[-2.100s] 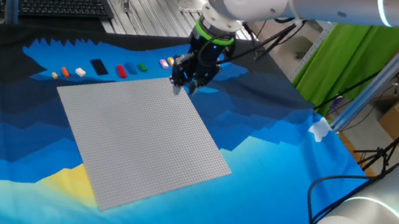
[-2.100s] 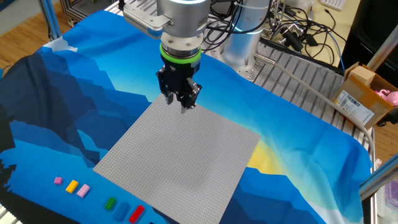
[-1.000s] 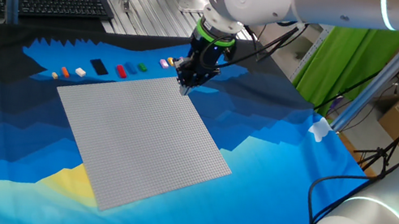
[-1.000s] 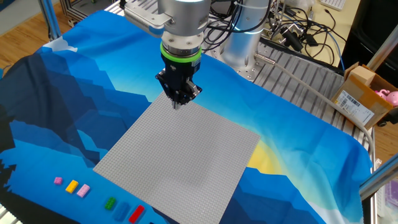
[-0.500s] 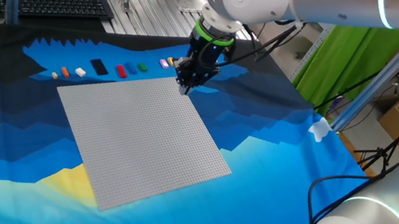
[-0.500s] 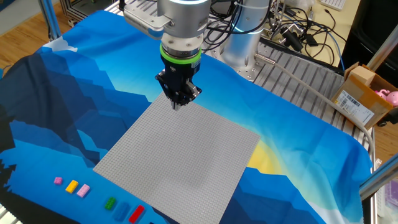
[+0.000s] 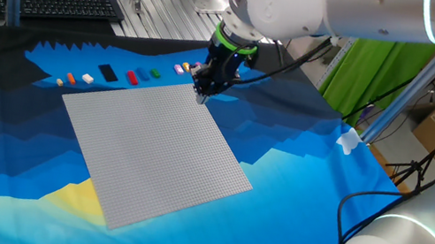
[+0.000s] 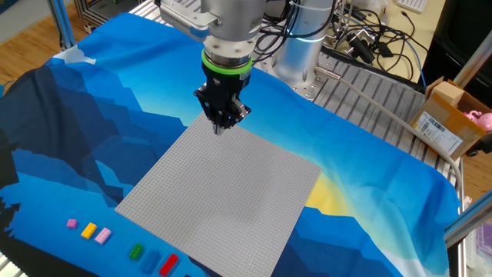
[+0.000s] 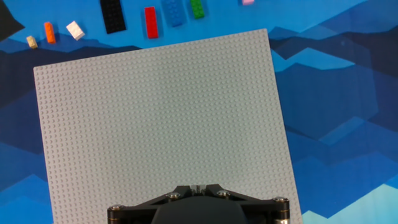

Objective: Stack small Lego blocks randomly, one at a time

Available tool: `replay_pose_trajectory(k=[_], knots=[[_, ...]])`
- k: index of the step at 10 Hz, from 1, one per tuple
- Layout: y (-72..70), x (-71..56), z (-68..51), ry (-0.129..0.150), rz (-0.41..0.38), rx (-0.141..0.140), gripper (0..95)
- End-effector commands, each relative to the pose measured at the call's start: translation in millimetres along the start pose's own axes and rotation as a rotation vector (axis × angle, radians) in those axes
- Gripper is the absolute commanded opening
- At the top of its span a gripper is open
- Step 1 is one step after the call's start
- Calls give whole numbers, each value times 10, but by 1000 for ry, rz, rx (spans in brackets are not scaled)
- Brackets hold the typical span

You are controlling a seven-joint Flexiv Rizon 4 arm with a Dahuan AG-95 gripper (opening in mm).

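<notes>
Above the grey baseplate (image 8: pixel 219 196), near one of its corners, the hand (image 8: pixel 221 127) hangs with its fingertips pressed together; whether anything is pinched between them cannot be told. Beyond the baseplate's far edge in the hand view, a row of small Lego blocks lies on the blue-patterned cloth (image 9: pixel 336 81) that covers the counter: cream (image 9: pixel 32 42), orange (image 9: pixel 50 32), white (image 9: pixel 75 30), a long black one (image 9: pixel 112 15), red (image 9: pixel 150 22), blue (image 9: pixel 173 12) and green (image 9: pixel 197 7). From the other fixed view, pink (image 8: pixel 71 224), yellow (image 8: pixel 89 229) and pale pink (image 8: pixel 102 235) blocks sit further along the same row.
</notes>
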State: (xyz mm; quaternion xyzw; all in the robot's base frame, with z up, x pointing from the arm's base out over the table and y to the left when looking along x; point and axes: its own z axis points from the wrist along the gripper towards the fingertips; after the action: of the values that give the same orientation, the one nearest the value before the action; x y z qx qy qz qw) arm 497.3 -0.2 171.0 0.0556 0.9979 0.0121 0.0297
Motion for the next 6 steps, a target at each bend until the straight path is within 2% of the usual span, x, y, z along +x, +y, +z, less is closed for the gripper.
replay_pose_trajectory(k=[1,2,6], knots=[[5,-26,11,30,-2,4,0],[5,-26,11,37,1,5,0],[5,-26,11,32,11,9,0]])
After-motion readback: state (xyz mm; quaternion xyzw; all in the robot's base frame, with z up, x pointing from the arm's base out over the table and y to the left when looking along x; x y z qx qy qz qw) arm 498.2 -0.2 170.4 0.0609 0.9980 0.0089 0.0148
